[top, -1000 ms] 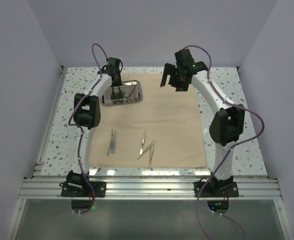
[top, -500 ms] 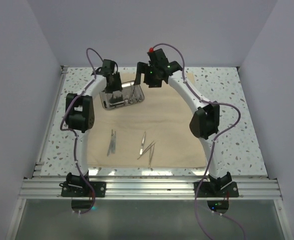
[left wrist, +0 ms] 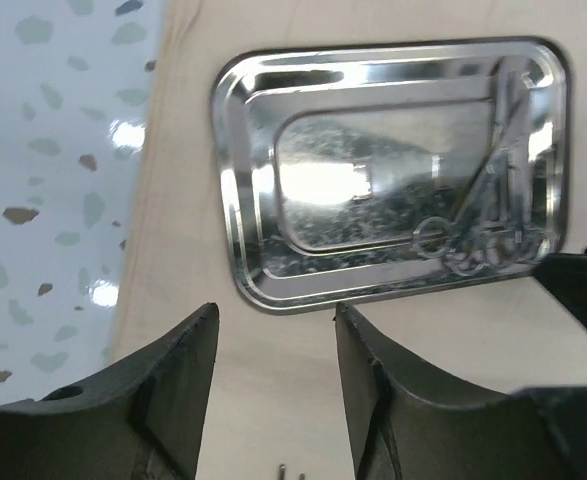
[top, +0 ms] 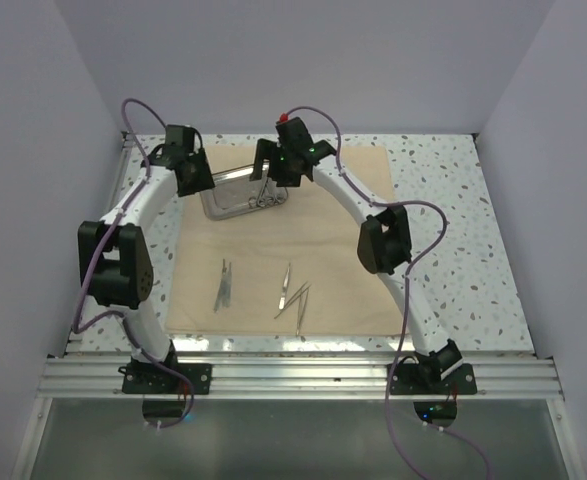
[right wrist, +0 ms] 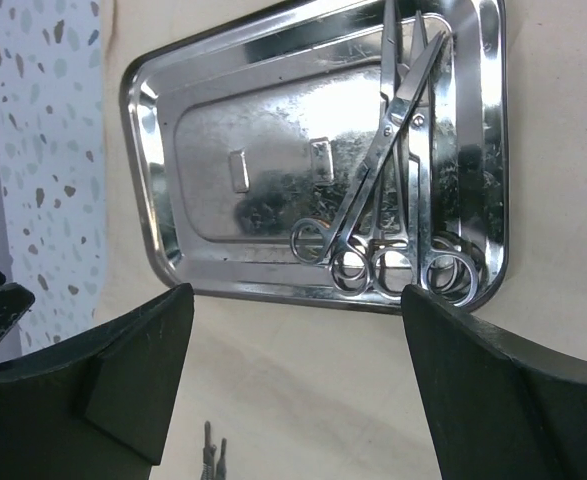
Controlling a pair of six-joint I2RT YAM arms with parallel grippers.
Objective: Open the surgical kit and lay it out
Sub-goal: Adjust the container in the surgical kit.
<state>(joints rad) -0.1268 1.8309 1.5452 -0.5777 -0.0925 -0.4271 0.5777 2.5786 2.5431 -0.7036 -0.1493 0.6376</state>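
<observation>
The beige cloth (top: pixel 343 260) lies spread flat. The shiny steel tray (top: pixel 223 205) sits at its far left and holds ring-handled scissors and forceps (right wrist: pixel 383 200), also seen in the left wrist view (left wrist: pixel 483 225). Three pairs of tweezers (top: pixel 223 285) (top: pixel 285 285) (top: pixel 301 305) lie on the cloth nearer me. My left gripper (top: pixel 191 180) is open and empty at the tray's left end, above the cloth (left wrist: pixel 188 200) beside the tray's rim (left wrist: pixel 235 200). My right gripper (top: pixel 273 175) is wide open and empty above the tray's right end (right wrist: pixel 143 200).
The speckled tabletop (top: pixel 443 230) surrounds the cloth. White walls close in the left, back and right. An aluminium rail (top: pixel 293 375) runs along the near edge. Tweezer tips (right wrist: pixel 213 450) show on the cloth (right wrist: pixel 303 400) below the right fingers.
My right arm has swung left from the far right of the cloth to above the tray. My left arm has pulled off the tray to its left end.
</observation>
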